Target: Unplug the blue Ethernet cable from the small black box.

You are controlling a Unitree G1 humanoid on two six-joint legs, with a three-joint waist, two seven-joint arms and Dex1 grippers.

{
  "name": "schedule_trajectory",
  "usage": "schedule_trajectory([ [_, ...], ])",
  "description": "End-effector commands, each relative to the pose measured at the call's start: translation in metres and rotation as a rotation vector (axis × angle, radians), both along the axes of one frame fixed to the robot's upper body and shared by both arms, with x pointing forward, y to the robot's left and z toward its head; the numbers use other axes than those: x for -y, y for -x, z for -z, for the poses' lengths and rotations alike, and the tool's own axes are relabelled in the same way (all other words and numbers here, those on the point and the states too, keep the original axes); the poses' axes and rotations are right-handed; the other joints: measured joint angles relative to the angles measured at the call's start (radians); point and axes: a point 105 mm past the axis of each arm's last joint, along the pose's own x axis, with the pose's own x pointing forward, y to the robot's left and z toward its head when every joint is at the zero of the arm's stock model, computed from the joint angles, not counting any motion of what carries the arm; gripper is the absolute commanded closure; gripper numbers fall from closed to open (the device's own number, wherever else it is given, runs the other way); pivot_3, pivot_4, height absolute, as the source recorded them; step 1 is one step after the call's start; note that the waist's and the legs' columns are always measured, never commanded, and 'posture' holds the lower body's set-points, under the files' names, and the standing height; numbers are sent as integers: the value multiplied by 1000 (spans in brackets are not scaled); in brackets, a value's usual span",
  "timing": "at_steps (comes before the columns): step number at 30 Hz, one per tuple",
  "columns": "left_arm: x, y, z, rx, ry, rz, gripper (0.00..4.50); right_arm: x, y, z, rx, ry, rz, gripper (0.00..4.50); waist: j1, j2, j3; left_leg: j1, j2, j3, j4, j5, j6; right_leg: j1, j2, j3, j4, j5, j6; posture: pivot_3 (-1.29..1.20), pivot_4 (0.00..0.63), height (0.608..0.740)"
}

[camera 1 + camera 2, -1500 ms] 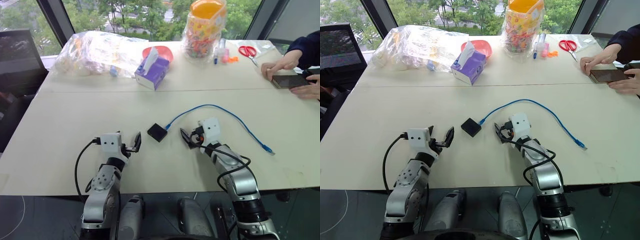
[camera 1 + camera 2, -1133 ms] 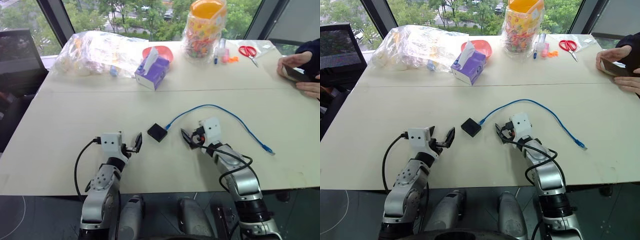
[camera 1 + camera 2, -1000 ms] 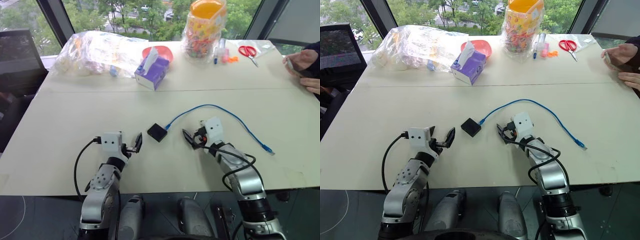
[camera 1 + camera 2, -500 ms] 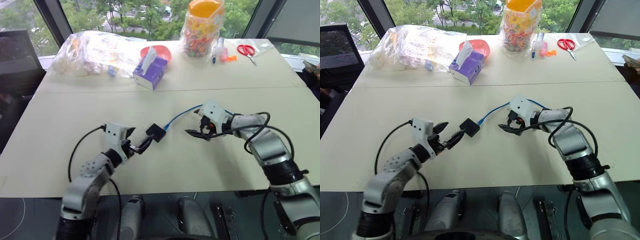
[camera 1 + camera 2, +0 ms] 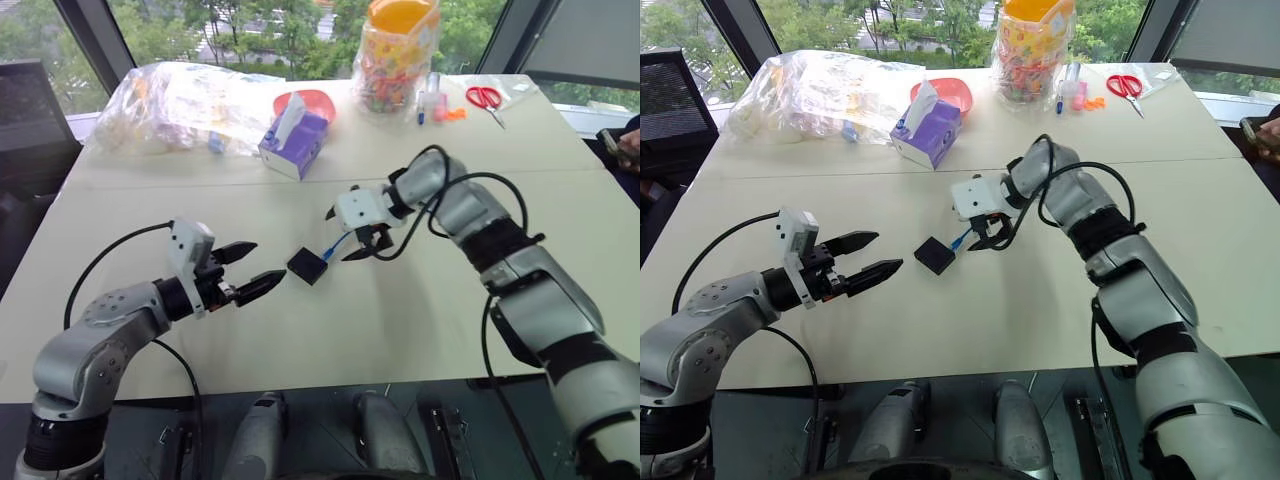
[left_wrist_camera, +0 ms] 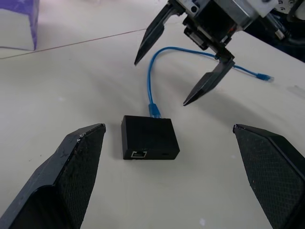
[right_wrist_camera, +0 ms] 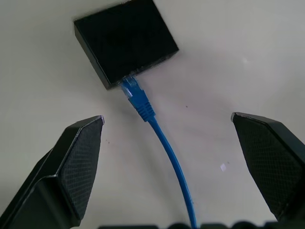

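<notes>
Landmark = small black box, flat on the tabletop, mid-front. Left tool is nearest the robot, level, just short of the box's near-left side, both fingers spread, nothing in it. Right tool is just past the box on its far-right side, tilted down, also spread and empty, straddling the blue Ethernet cable right behind the plug. Plug is seated in the box's far face; the cable's long axis runs from that face away toward the right tool, so my read is the right arm pulls along that line while the left pins the box. Left wrist view shows a second, empty port on the near face. Farther back: tissue box, candy jar.
</notes>
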Motion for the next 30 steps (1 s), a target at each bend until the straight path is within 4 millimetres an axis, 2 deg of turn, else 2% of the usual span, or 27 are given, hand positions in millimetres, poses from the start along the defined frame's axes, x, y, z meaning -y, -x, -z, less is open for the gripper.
schedule_trajectory([
  [1,-5,8,-5,29,-17,-17,26,-7,-6,1,59,65,-49,0,-1,0,0,0,0,0,0,0,0,0,0,0,0,0,0,0,150,726],
  [9,-17,14,-7,59,-69,-101,26,-22,-13,18,159,217,-111,0,-4,0,0,6,0,0,-1,1,-1,2,1,1,3,-2,-4,0,150,726],
  [12,-19,17,-6,63,-83,-123,0,-23,-11,25,118,264,-105,885,-12,0,0,11,0,0,-2,0,-1,6,1,2,4,-2,-4,0,150,726],
  [15,-23,19,-5,61,-88,-141,0,-22,-9,29,84,286,-93,2362,-23,0,0,18,0,0,-2,0,-2,13,1,2,4,-2,-4,0,150,726],
  [18,-33,19,-7,67,-92,-182,0,-21,-8,32,52,277,-76,4043,-26,0,0,18,0,-1,-2,0,-2,13,1,2,5,-2,-5,0,150,726],
  [19,-36,19,-7,68,-91,-193,0,-21,-7,32,43,271,-75,4475,-26,0,0,18,0,-1,-2,0,-2,13,1,2,5,-2,-5,0,150,726],
  [24,-42,16,-8,82,-92,-244,0,-20,-4,25,52,186,-121,4475,-22,0,0,18,0,-1,-2,0,-2,12,1,3,5,-2,-5,0,150,726],
  [28,-41,10,-11,92,-54,-287,0,-31,-9,-3,121,-138,-81,4475,-22,0,0,16,0,-1,-3,0,-2,12,1,3,4,-2,-5,0,150,726],
  [30,-35,7,-14,85,-10,-279,0,-28,-15,-22,228,-315,-35,4475,-21,0,0,16,0,-1,-4,0,-1,11,1,3,4,-2,-5,0,150,726],
])
